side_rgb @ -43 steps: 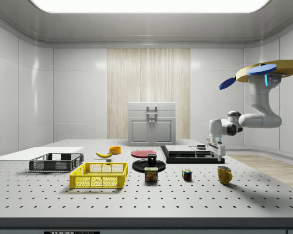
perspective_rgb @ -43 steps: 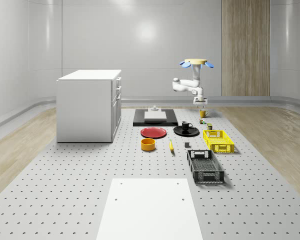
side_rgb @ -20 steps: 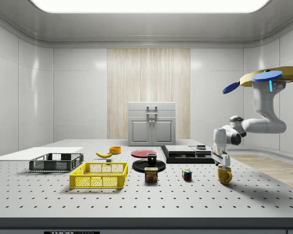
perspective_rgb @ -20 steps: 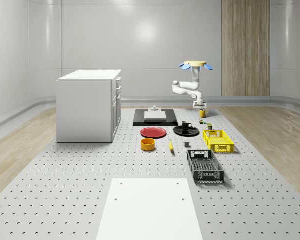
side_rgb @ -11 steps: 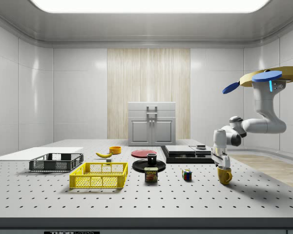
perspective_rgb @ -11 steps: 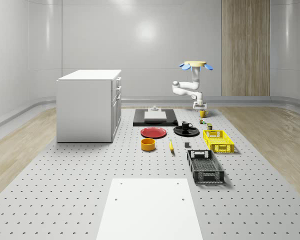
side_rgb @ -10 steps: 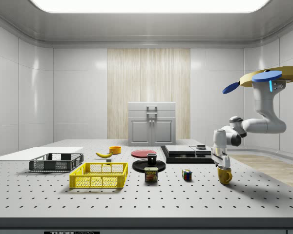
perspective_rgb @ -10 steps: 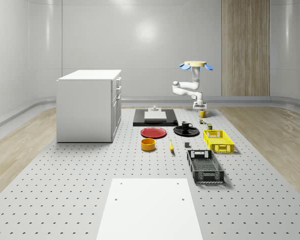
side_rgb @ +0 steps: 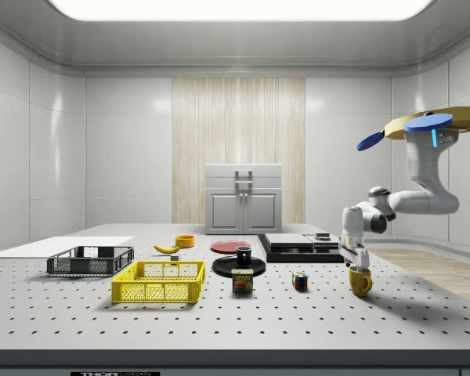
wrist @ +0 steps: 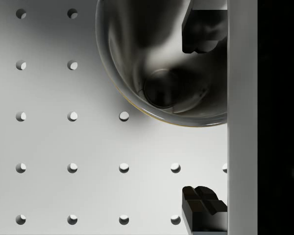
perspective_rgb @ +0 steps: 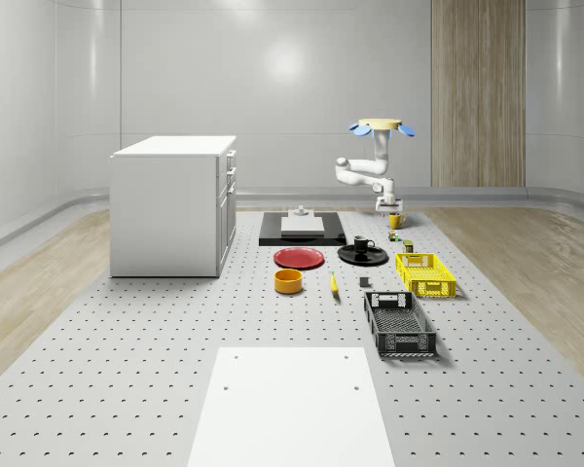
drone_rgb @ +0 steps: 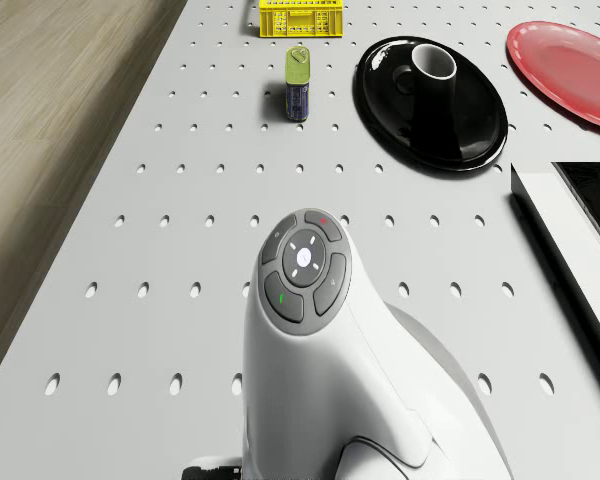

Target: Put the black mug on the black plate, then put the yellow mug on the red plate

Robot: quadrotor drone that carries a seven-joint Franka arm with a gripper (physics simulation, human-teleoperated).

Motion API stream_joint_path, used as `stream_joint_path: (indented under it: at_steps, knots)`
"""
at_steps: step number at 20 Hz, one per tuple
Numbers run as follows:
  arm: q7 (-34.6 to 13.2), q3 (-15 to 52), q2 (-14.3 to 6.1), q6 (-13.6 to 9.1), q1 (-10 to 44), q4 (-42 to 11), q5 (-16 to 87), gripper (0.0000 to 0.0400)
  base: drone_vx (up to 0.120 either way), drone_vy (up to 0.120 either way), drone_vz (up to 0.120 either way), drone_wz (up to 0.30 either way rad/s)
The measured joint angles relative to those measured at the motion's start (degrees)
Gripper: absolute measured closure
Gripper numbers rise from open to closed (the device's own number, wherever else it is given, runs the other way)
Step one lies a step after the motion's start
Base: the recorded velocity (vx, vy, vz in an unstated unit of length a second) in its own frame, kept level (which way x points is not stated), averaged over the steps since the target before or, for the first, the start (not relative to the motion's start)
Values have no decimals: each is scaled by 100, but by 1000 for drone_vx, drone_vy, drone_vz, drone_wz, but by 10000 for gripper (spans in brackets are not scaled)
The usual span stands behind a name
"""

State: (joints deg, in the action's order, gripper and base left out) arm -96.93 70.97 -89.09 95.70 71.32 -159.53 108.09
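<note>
Drone: hovers (side_rgb: 435, 121) above the far table edge, at the side view's right, with the arm (drone_rgb: 310, 330) bent down so the wrist points at the tabletop

Gripper: (side_rgb: 356, 261) directly above the yellow mug (side_rgb: 360, 280), fingers spread wide; in the wrist view one fingertip (wrist: 203, 30) sits over the mug's mouth and the other (wrist: 203, 208) outside its rim, so the wall lies between them

Grasp choice: straddling the wall suits a rim pinch, judged the simplest hold on an upright cup

Yellow mug: stands upright on the table (perspective_rgb: 127, 370), beside the black slab (side_rgb: 301, 247), well apart from the red plate (perspective_rgb: 300, 258)

Black mug: (drone_rgb: 432, 85) already rests on the black plate (drone_rgb: 480, 130), so the first half looks done

Step in hand: descent onto the yellow mug, not yet closed

Next: lower, close, lift, carry to the red plate

Risk: a shallow bite may tip the mug; the tin can (drone_rgb: 298, 85) sits near the route
</note>
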Motion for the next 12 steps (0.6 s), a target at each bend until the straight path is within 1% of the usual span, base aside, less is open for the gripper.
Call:
stream_joint_path:
  at_steps: [2,3,4,5,7,9,12]
  knots:
    - [2,6,5,-8,-3,-2,-4,0,0,0,0,0]
    - [2,8,8,-11,-5,-3,-4,64,0,0,0,0]
    - [3,9,10,-14,-6,-4,-5,114,0,0,0,0]
    - [4,10,13,-17,-7,-4,-5,153,0,0,0,0]
    - [5,12,18,-22,-9,-5,-5,207,0,0,0,0]
    - [6,13,22,-27,-11,-6,-4,240,0,0,0,0]
    - [8,13,29,-34,-14,-7,-3,266,0,0,0,0]
